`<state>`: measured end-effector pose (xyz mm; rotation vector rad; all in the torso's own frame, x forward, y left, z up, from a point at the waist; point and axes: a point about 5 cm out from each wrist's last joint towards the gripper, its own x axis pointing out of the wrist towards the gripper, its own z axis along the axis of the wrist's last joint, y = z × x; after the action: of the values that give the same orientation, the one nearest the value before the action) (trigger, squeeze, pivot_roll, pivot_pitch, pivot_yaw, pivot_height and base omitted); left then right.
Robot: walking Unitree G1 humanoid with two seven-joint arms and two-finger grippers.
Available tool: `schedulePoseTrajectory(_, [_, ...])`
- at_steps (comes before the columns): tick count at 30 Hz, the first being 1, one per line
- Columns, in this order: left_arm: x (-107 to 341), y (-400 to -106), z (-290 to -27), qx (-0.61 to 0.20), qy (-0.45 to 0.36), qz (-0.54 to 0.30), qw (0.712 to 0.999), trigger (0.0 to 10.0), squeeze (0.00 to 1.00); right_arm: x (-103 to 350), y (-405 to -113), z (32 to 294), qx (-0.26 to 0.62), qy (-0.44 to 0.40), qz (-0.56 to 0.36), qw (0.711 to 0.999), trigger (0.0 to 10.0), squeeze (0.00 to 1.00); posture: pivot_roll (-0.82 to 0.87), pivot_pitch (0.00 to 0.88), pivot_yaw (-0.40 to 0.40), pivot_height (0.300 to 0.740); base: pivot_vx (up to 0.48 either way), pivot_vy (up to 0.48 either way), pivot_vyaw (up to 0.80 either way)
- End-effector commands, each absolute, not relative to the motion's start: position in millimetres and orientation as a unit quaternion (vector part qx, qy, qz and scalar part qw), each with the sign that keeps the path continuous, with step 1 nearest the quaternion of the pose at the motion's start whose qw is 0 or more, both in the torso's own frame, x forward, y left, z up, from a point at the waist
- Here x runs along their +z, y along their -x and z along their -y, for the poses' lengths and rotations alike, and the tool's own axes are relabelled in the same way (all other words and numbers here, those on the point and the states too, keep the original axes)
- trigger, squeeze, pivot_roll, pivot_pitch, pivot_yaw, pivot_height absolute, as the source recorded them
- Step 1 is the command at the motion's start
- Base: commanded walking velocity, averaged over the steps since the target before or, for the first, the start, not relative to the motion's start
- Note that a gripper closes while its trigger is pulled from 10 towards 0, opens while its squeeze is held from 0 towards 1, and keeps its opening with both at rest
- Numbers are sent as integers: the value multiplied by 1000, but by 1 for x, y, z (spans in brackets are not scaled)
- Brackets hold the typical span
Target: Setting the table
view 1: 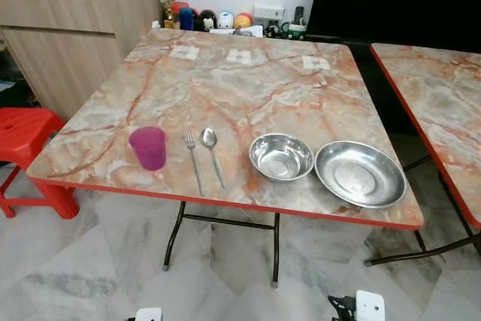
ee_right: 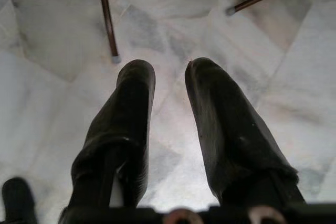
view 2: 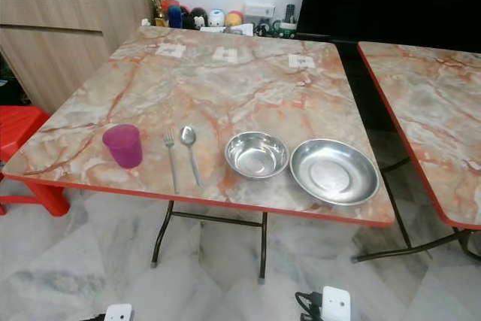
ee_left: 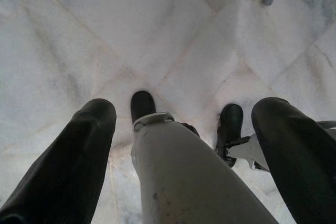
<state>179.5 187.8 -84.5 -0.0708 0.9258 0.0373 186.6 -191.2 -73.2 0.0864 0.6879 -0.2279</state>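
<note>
Place setting lined up along the desk's near edge; both arms hang low over the floor.

Head views: you see the marble-pattern desk with a red rim. Along its near edge stand a purple cup, fork, spoon, small steel bowl and wide steel dish, none of them touching. The middle and far part lie open except three white labels, writing too small to read. A second desk stands apart on your right, a red stool on your left.
Left wrist view: left end effector spread wide above the marble floor.
Right wrist view: right end effector with fingers parted, near a desk leg.
</note>
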Motion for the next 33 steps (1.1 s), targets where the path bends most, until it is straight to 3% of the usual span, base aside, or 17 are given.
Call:
schedulePoseTrajectory(1, [-89, -171, -186, 16, 33, -457, 889, 10000, 0, -74, -183, 194, -121, -46, -336, 933, 10000, 0, -38, 12, -101, 740, 0, 0, 0])
schedulePoseTrajectory(13, [-90, -165, -195, 27, 28, -461, 886, 10000, 0, -69, -189, 191, -92, -41, -311, 945, 10000, 0, -20, 12, -84, 740, 0, 0, 0])
schedulePoseTrajectory(14, [-89, -165, -198, 28, 25, -458, 888, 10000, 0, -46, -217, 200, -92, -22, -231, 968, 10000, 0, -20, 13, -80, 740, 0, 0, 0])
schedulePoseTrajectory(15, [-89, -165, -198, 28, 25, -458, 888, 10000, 0, -46, -217, 200, -92, -22, -231, 968, 10000, 0, -20, 13, -80, 740, 0, 0, 0])
schedulePoseTrajectory(17, [-87, -168, -205, 34, 21, -448, 893, 10000, 0, 9, -260, 217, -114, -5, -75, 991, 10000, 0, -23, 15, -62, 740, 0, 0, 0])
schedulePoseTrajectory(26, [-81, -173, -218, 30, 3, -432, 901, 10000, 0, 16, -262, 205, -109, -35, -44, 992, 10000, 0, -18, 19, -19, 740, 0, 0, 0])
schedulePoseTrajectory(33, [-80, -172, -225, 28, -5, -431, 902, 10000, 0, 24, -241, 204, -114, -23, -22, 993, 10000, 0, -21, 40, -8, 740, 0, 0, 0])
